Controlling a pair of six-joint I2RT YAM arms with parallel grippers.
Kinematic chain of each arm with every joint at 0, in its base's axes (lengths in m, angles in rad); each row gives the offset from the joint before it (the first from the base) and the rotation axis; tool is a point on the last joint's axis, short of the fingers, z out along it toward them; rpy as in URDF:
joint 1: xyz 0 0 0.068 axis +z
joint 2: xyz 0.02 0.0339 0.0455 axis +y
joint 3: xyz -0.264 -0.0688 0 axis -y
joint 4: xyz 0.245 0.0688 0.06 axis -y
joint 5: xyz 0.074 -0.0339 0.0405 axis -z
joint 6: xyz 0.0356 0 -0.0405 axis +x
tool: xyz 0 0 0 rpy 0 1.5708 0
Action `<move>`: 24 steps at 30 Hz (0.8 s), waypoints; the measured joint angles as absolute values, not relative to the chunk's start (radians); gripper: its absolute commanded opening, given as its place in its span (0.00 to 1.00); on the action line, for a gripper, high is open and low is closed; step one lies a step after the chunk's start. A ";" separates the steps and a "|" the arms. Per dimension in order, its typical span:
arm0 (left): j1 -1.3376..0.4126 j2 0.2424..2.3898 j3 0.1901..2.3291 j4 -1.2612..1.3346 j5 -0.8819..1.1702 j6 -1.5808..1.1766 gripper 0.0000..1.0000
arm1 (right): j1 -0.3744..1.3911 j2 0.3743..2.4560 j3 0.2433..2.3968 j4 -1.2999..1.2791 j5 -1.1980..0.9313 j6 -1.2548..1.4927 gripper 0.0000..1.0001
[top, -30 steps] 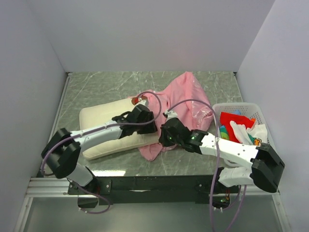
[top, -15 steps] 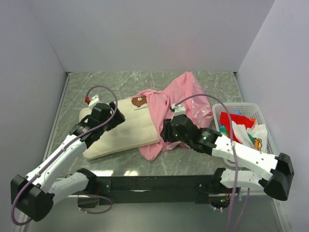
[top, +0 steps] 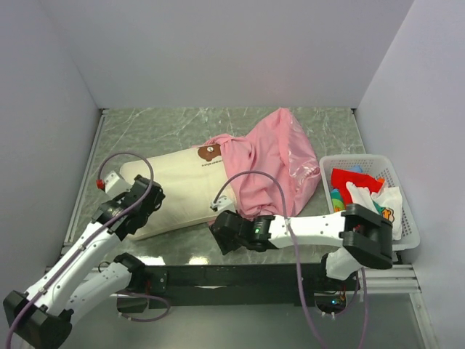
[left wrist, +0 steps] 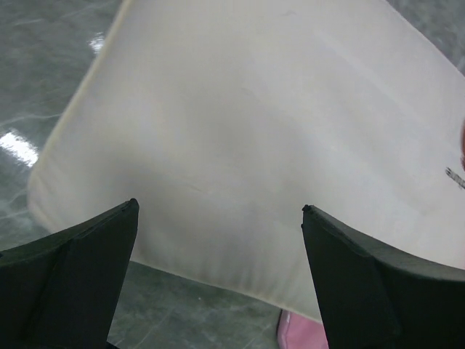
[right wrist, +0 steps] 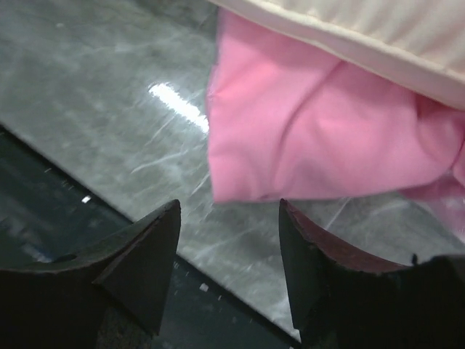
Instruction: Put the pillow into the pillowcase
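Looking down from top cam: pillow [top: 185, 189] lies flat on the surface [top: 167, 127], left of centre, bear patch [top: 209, 152] by its far edge. Pillowcase [top: 272, 163] is bunched over pillow's right end, the rest heaped toward back-right. Most of pillow is bare; can't tell how much of that end is inside. L arm [top: 87, 243] reaches to pillow's near-left corner, L jaws spread wide, nothing in them. R arm [top: 312, 229] stretches across the front, R jaws down by the near edge, just beside pillowcase's near corner. Basket [top: 360, 158] sits far right w/ red cloth [top: 354, 179] and white printed cloth [top: 378, 198] in it.

L wrist cam: both black fingers [left wrist: 65, 283] stand well apart, gap empty. Pillow [left wrist: 254, 145] fills the shot beyond them, its rounded corner at left against the surface [left wrist: 43, 87]. A sliver of pillowcase [left wrist: 298, 338] peeks out under pillow's near edge.

R wrist cam: fingers [right wrist: 138, 254] parted, released, gripping nothing. Ahead of them a pillowcase [right wrist: 312, 138] corner lies on the surface [right wrist: 94, 94], clear of both tips. Pillow [right wrist: 378, 36] edge rests on top of the pink at upper right.
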State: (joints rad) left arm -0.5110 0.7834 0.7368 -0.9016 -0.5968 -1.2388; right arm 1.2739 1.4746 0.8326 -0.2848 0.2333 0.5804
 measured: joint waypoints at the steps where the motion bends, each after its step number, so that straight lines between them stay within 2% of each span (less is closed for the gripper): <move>1: -0.511 0.793 0.737 -0.929 -0.618 -1.275 1.00 | 1.274 1.501 0.838 -0.280 0.241 0.573 0.65; 7: -0.491 0.836 0.705 -1.012 -0.696 -1.429 1.00 | 1.274 1.591 0.891 -0.247 0.263 0.528 0.67; 12: -0.445 0.857 0.614 -0.894 -0.683 -1.411 0.99 | 1.269 1.653 0.915 -0.218 0.264 0.500 0.67; 13: -0.442 0.873 0.591 -0.857 -0.673 -1.398 0.88 | 1.267 1.665 0.915 -0.216 0.265 0.496 0.66; 15: -0.439 0.905 0.557 -0.783 -0.655 -1.365 0.56 | 1.262 1.684 0.915 -0.213 0.269 0.492 0.62; 16: -0.438 0.910 0.545 -0.747 -0.649 -1.343 0.20 | 1.258 1.689 0.915 -0.211 0.270 0.490 0.51; 17: -0.436 0.912 0.538 -0.714 -0.640 -1.316 0.01 | 1.252 1.691 0.915 -0.206 0.272 0.488 0.43; 18: -0.435 0.908 0.537 -0.691 -0.633 -1.296 0.01 | 1.245 1.691 0.915 -0.202 0.273 0.484 0.35; 19: -0.434 0.900 0.537 -0.664 -0.625 -1.275 0.01 | 1.241 1.691 0.915 -0.198 0.275 0.483 0.21; 20: -0.434 0.889 0.541 -0.639 -0.617 -1.241 0.01 | 1.235 1.691 0.916 -0.198 0.275 0.476 0.15; 22: -0.433 0.873 0.550 -0.619 -0.597 -1.198 0.01 | 1.228 1.692 0.924 -0.204 0.277 0.474 0.03; 24: -0.432 0.871 0.586 -0.619 -0.572 -1.149 0.01 | 1.226 1.699 0.957 -0.218 0.275 0.470 0.00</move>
State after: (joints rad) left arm -0.4324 0.8711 0.5861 -0.6186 -0.5724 -1.1492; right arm 1.2263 1.6989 0.9569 -0.2176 0.2749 0.4698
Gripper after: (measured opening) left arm 0.025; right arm 0.065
